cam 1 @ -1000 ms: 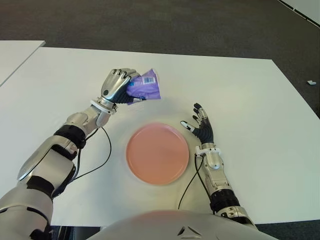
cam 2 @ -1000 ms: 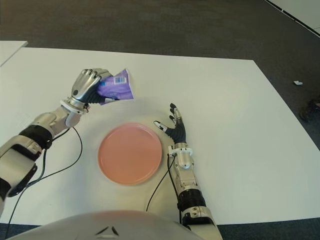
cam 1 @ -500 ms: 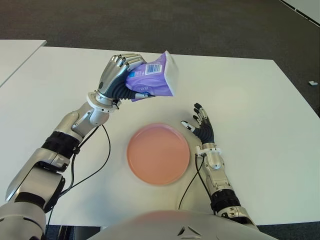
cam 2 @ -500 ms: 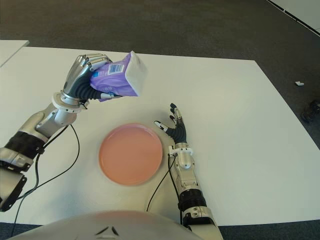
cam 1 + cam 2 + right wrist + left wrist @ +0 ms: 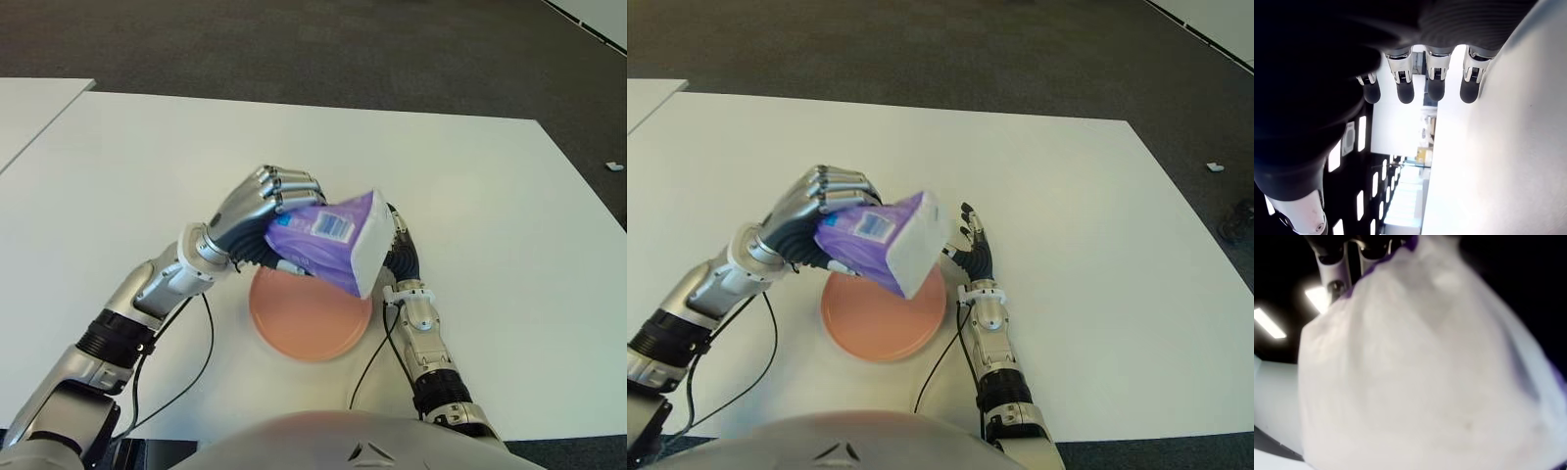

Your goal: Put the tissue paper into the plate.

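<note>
The left hand (image 5: 263, 201) has swung the one purple tissue pack (image 5: 333, 240) in from the far side, now above the plate's far edge. One white tabletop (image 5: 490, 176) bears one pink plate (image 5: 304, 328). Left fingers clamp the pack; the right hand (image 5: 402, 257), spread and empty, shows just right of the plate.

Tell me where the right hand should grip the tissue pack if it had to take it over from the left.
Probably the white end of the tissue pack, approached from the robot's right. That end tilts up over the plate toward the open right hand, and nothing covers it. The left hand already wraps the purple end from above, so that part is taken.
</note>
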Tool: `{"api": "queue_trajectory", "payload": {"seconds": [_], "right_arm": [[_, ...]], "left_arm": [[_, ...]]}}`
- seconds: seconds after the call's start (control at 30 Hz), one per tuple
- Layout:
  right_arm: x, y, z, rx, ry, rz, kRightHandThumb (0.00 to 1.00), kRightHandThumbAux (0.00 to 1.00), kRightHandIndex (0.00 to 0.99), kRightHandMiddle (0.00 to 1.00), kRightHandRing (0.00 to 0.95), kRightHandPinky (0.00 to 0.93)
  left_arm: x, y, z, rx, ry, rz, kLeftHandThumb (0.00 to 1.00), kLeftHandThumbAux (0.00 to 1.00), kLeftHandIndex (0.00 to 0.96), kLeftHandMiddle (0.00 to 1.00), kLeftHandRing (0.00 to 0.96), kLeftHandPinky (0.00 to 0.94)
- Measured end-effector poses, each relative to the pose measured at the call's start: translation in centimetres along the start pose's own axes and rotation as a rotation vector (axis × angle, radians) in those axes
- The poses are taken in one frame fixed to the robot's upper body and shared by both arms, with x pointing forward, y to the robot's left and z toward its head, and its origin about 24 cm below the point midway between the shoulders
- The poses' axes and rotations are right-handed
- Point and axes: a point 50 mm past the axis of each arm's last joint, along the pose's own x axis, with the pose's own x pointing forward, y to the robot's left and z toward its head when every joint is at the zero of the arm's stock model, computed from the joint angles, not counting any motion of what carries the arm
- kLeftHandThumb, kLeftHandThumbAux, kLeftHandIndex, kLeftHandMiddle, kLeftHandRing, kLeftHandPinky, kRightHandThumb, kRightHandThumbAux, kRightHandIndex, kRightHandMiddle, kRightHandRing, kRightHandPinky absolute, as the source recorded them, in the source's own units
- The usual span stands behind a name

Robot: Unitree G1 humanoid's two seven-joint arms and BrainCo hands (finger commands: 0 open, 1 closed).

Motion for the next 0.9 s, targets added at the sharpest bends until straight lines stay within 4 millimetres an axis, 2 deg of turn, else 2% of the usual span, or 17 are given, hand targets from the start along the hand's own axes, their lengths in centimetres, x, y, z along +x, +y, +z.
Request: {"api": "queue_trajectory", "payload": {"seconds": [0.57, 0.9], "right_arm": [[0.1, 0.0, 0.1, -0.005, -0.005, -0.002, 0.019, 0.708, 0.000, 0.012, 0.000, 0.000], [0.1, -0.1, 0.1, -0.008, -0.003, -0.003, 0.022, 0.704, 0.000, 0.015, 0.000, 0.000]], "left_arm": [[-2.4, -3.6, -1.2, 0.110, 0.011, -0.443, 0.747, 0.697, 0.442, 0.817, 0.826, 0.800], [-3.6, -5.4, -1.3, 0.215, -0.023, -0.529, 0.745, 0.697, 0.442, 0.814, 0.825, 0.817]]}}
